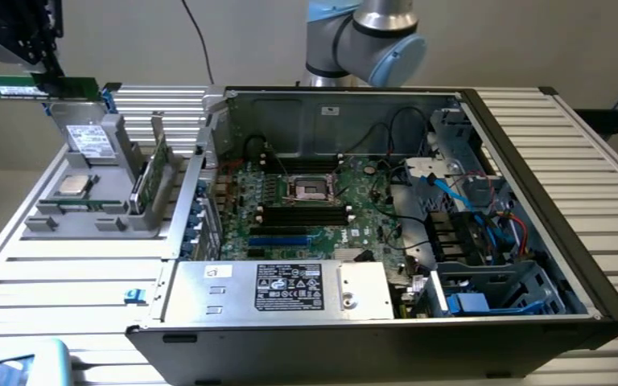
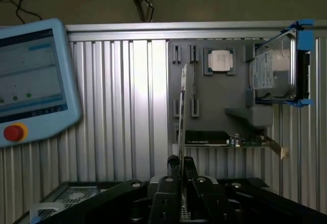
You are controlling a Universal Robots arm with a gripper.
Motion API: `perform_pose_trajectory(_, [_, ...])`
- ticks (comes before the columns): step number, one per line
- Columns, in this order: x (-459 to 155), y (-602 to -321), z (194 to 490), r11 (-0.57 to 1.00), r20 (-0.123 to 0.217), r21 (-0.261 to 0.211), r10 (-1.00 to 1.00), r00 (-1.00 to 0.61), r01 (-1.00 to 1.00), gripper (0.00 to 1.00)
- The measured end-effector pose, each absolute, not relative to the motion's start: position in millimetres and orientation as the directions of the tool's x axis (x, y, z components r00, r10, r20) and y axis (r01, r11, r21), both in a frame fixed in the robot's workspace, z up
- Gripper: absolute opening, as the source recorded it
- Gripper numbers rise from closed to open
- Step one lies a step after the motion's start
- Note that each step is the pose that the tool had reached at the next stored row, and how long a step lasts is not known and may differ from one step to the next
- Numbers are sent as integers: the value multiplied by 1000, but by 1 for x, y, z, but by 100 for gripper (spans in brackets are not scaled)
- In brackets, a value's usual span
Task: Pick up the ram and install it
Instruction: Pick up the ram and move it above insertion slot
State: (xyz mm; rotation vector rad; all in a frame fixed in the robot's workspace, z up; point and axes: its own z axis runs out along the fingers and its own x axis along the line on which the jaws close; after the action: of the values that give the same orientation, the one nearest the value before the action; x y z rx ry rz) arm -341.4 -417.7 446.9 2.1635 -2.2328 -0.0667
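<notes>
My gripper [image 1: 45,79] hangs high at the exterior view's far left, above the grey parts holder [image 1: 67,221], and is shut on the ram [image 1: 9,87]. The ram is a long green stick with a white label, held level in the air. In the wrist view the ram [image 2: 183,106] shows edge-on as a thin strip running out from between the black fingertips [image 2: 174,163]. The open computer case [image 1: 534,201] lies toward the exterior view's right, with the motherboard [image 1: 250,229] and its black memory slots [image 1: 303,214] exposed.
The holder carries a silver processor chip [image 1: 72,186], a hard drive [image 1: 88,141] and an upright green card [image 1: 155,173]. A power supply [image 1: 277,289] sits at the case's front. A teach pendant [image 2: 30,81] lies on the slatted table [image 1: 62,281].
</notes>
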Motion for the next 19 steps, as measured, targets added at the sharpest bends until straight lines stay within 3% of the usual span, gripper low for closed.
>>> perform_pose_trajectory(19, [-255, -419, 460, 31, -7, 59, -999, -32, -998, 15])
